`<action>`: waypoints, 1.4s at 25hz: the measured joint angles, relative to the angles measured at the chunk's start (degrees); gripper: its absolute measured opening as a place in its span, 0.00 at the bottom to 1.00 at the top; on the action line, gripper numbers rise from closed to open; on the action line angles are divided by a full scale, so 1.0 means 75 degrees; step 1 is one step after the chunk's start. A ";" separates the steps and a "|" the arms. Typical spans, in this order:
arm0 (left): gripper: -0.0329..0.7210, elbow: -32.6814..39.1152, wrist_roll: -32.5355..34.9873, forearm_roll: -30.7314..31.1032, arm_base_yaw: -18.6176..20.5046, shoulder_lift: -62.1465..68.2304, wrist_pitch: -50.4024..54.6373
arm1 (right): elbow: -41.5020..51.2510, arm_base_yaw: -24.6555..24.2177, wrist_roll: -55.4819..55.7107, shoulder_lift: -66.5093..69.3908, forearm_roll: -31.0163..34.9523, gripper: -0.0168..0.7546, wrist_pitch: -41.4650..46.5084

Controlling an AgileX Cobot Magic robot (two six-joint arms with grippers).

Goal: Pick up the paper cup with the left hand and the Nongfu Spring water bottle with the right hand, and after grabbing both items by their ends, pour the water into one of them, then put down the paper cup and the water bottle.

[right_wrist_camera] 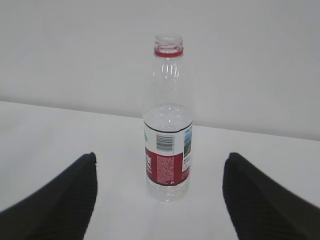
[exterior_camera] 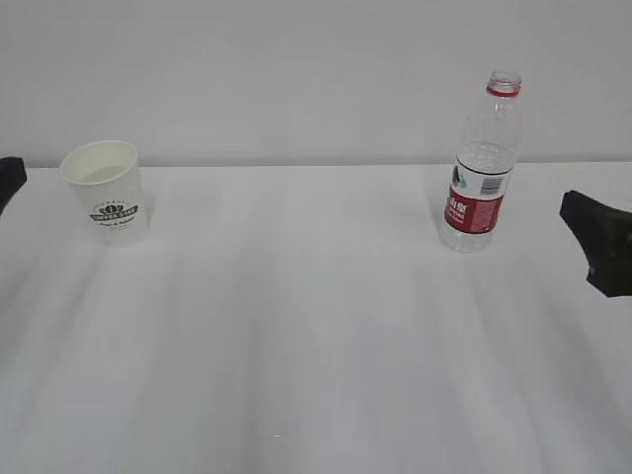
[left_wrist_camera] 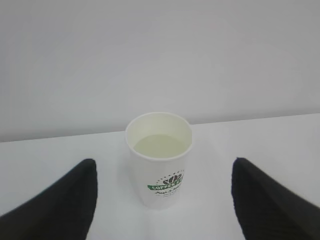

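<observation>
The white paper cup [exterior_camera: 107,193] with a green logo stands upright at the table's back left. In the left wrist view the cup [left_wrist_camera: 159,160] is ahead of my left gripper [left_wrist_camera: 165,165], whose black fingers [left_wrist_camera: 65,200] are spread wide on either side and do not touch it. The uncapped Nongfu Spring water bottle [exterior_camera: 482,158] stands upright at the back right, with clear water [right_wrist_camera: 167,117] up to about the top of its label. My right gripper [right_wrist_camera: 160,157] is open, with the bottle [right_wrist_camera: 167,170] beyond its fingers and apart from them. The cup holds a pale liquid.
The white table [exterior_camera: 296,326] runs back to a plain pale wall. In the exterior view only a black tip of the left hand [exterior_camera: 8,178] shows at the left edge, and a part of the right hand [exterior_camera: 600,237] at the right edge.
</observation>
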 joint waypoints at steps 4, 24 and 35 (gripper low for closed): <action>0.84 0.0014 0.0000 0.0243 0.0000 -0.1043 0.0831 | 0.0016 0.0000 0.0000 -0.0901 0.0000 0.78 0.0811; 0.83 0.0014 0.0000 0.0598 0.0000 -0.5653 0.5501 | -0.0034 0.0000 0.0000 -0.4066 0.0000 0.78 0.4387; 0.83 -0.0487 0.0000 0.0517 0.0000 -0.6580 0.7736 | -0.0750 0.0000 0.0000 -0.4777 -0.0186 0.78 0.6396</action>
